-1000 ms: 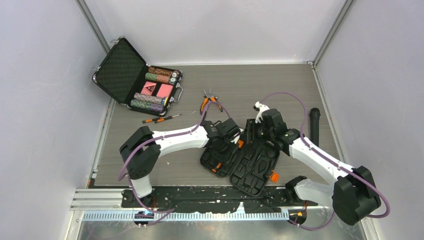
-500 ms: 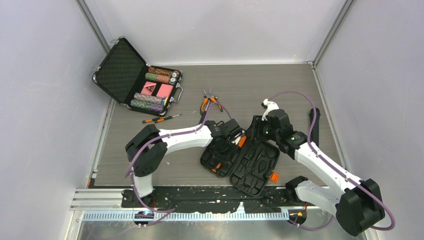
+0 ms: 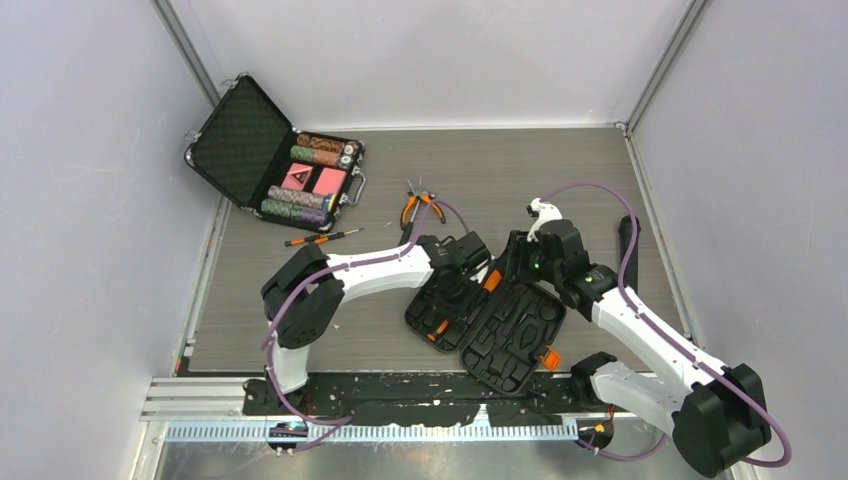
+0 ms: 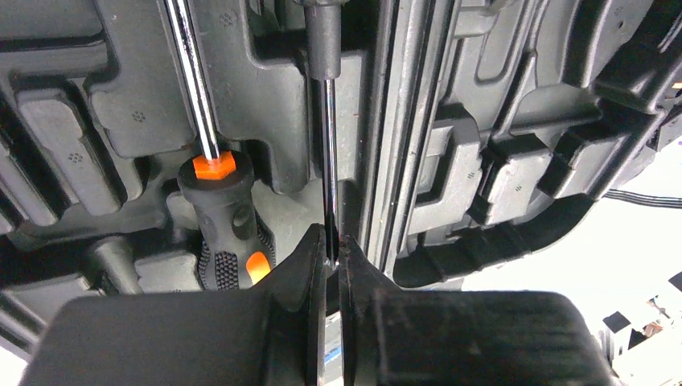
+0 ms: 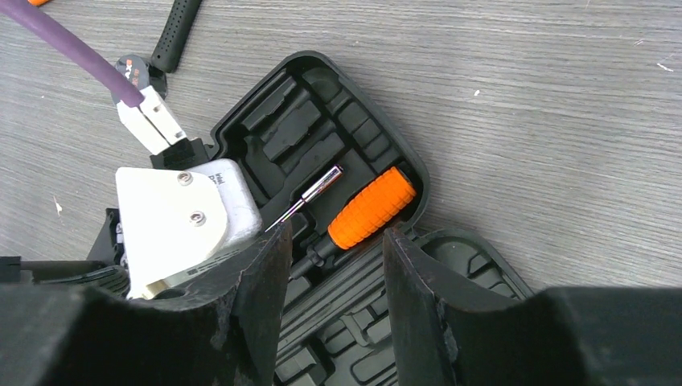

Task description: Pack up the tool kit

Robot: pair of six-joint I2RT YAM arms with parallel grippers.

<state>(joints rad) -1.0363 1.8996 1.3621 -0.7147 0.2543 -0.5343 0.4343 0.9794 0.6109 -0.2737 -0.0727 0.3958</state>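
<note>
Left gripper (image 4: 331,256) clenched on a screwdriver shaft (image 4: 328,153) in the open tool kit (image 3: 515,335); right gripper (image 5: 334,241) part-open above it.
The kit lies open at the near middle of the table (image 3: 560,170), between the arms. The thin steel shaft runs along a moulded slot, beside a black-and-orange screwdriver (image 4: 227,221). The right gripper holds nothing, its jaws apart over the kit's far end, where an orange-handled driver (image 5: 371,207) rests. Pliers (image 3: 418,205) lie on the table beyond.

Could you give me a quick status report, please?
Left gripper shut on screwdriver shaft inside tool kit. Right gripper open above it. Pliers loose outside it.
</note>
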